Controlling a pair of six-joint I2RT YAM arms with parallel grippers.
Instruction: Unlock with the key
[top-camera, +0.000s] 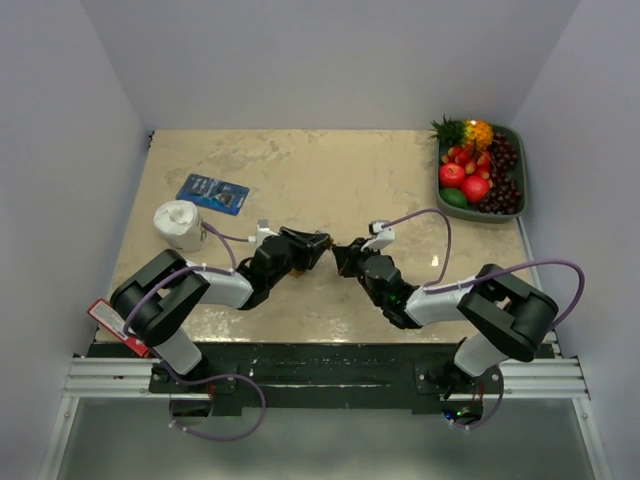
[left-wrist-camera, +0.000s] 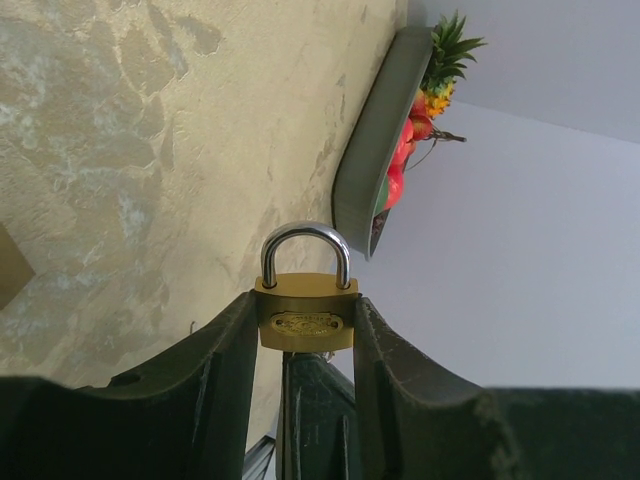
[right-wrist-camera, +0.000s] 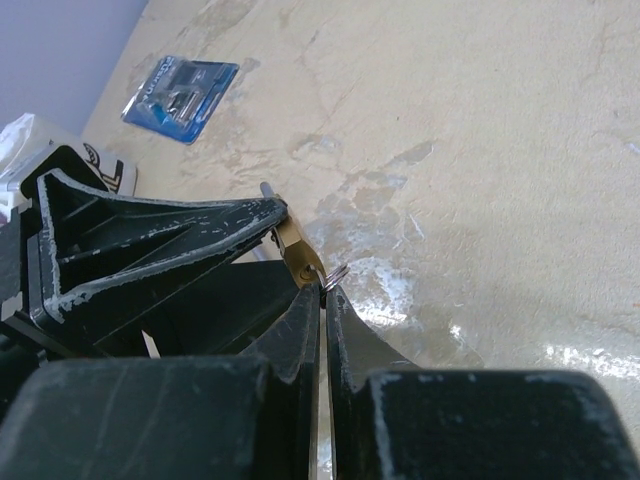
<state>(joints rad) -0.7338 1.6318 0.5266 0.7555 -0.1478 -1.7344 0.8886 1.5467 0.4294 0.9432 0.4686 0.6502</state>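
Left gripper clamping padlock, shackle closed

Bare tabletop ahead, white roll and blue packet left, fruit tray far right

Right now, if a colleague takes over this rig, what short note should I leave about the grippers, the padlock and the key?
Left gripper: shut on the padlock, gripping its brass body, with the shackle pointing away from the wrist.
Right gripper: shut on the key; only its ring shows, at the padlock's end opposite the shackle.
Done: both things are in hand and the key is at the lock.
Left: the shackle is closed. Whether the key is fully in cannot be seen. Seat it, turn it, free the shackle.
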